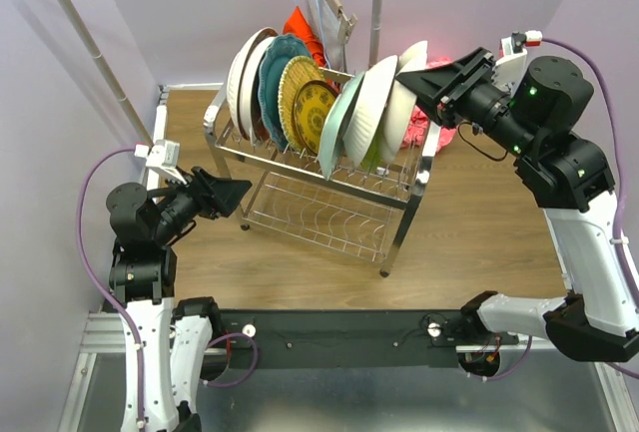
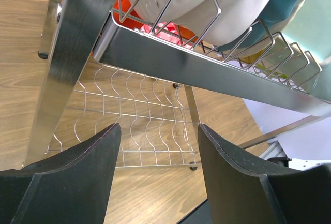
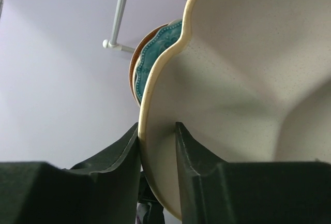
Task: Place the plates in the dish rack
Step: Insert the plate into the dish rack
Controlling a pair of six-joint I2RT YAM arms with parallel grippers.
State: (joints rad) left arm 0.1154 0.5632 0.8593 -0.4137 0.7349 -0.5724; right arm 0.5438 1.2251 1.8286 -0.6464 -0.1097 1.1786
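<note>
A: White divided plate [image 3: 243, 69]: where is it against the right gripper [image 3: 158, 131]?
B: On edge at the right end of the dish rack [image 1: 329, 168], upper tier. The gripper comes in from the right at the plate's top. Its wavy rim sits between both fingers, jaws narrow and closing on it.

A: Left gripper [image 1: 240, 193]?
B: Low, just beside the rack's near-left leg [image 2: 62, 53]. Jaws wide, nothing between them.

A: What does each camera add?
B: Top view alone gives the whole row of plates standing in the upper tier. Right wrist alone gives the divided plate's speckled matte face and raised divider ridges, with a teal plate [image 3: 155, 53], bead-edged, behind it. Left wrist alone looks up under the upper tier, past the flat polished leg, to the wavy-wire lower shelf [image 2: 134, 120].

A: Surfaces?
B: Rack is shiny steel with thin wire dividers. The table [image 1: 479, 222] is brown wood with visible grain.
</note>
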